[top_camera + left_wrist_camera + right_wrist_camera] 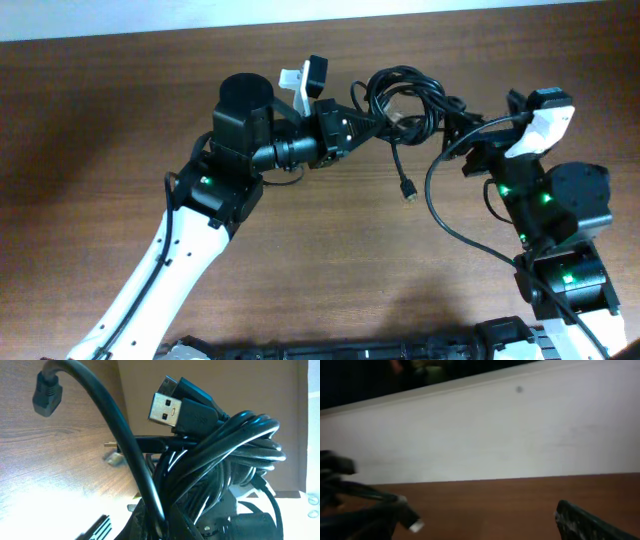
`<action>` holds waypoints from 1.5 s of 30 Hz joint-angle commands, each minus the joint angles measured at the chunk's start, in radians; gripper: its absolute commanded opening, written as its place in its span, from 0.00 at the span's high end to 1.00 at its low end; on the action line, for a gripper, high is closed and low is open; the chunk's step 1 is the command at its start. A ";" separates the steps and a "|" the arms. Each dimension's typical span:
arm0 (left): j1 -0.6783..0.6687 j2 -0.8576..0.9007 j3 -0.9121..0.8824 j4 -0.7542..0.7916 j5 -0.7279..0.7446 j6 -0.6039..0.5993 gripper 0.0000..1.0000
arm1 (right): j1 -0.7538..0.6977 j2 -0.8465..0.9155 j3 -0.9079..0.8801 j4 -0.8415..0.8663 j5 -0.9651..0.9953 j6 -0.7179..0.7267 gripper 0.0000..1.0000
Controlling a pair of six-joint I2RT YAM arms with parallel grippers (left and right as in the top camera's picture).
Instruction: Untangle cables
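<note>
Your left gripper (pixel 365 121) is pinching the tangled cables (pixel 405 95) between closed jaws. Your right gripper (pixel 465 135) is gaping empty, the tangle lying just outside its jaws.

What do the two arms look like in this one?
Both have black cylindrical joints with green lights and a white piece near the wrist. The left arm has a long white lower link; a thin black wire loops beside the right arm.

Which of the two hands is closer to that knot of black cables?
Left. The left hand is shut on the cables at one side of the knot; the right hand is open just off the other side, gripping nothing.
</note>
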 commanded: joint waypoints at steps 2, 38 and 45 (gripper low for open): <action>-0.007 -0.015 0.011 0.011 0.060 0.033 1.00 | -0.004 -0.003 0.010 -0.036 0.195 0.022 0.01; 0.104 -0.015 0.011 0.032 -0.064 1.130 1.00 | -0.004 -0.005 0.010 -0.294 -0.560 -0.137 0.01; 0.103 -0.015 0.011 -0.046 -0.056 1.234 1.00 | -0.005 -0.005 0.010 -0.235 -0.661 -0.185 0.08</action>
